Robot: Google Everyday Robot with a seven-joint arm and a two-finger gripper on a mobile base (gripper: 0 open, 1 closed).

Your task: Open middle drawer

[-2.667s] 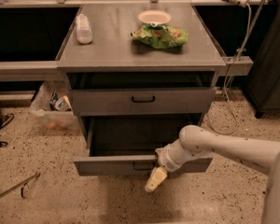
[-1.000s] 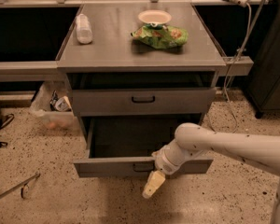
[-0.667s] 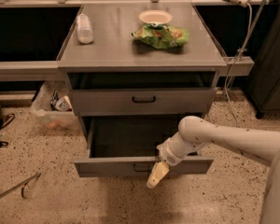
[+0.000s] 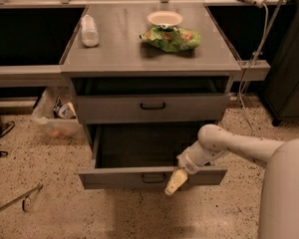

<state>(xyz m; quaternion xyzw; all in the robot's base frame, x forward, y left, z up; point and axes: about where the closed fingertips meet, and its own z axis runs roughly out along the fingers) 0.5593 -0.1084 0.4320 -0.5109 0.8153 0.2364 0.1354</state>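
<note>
The middle drawer (image 4: 114,178) is a wide grey metal drawer pulled well out of the cabinet, its dark inside showing. Its small black handle (image 4: 153,178) is centred on the front. Above it, another grey drawer (image 4: 199,107) with its own black handle sits nearly flush in the cabinet. My gripper (image 4: 175,182), pale cream, hangs tip-down just in front of the open drawer's front, a little right of the handle and apart from it. My white arm (image 4: 229,146) reaches in from the right.
On the cabinet top (image 4: 114,49) lie a white bottle (image 4: 89,30), a white bowl (image 4: 164,18) and a green chip bag (image 4: 171,38). A clear plastic bin (image 4: 55,118) stands on the floor at the left. A cable (image 4: 249,68) hangs at the right.
My gripper shifted a little to the right along the open drawer's front. The drawer has stayed pulled out throughout.
</note>
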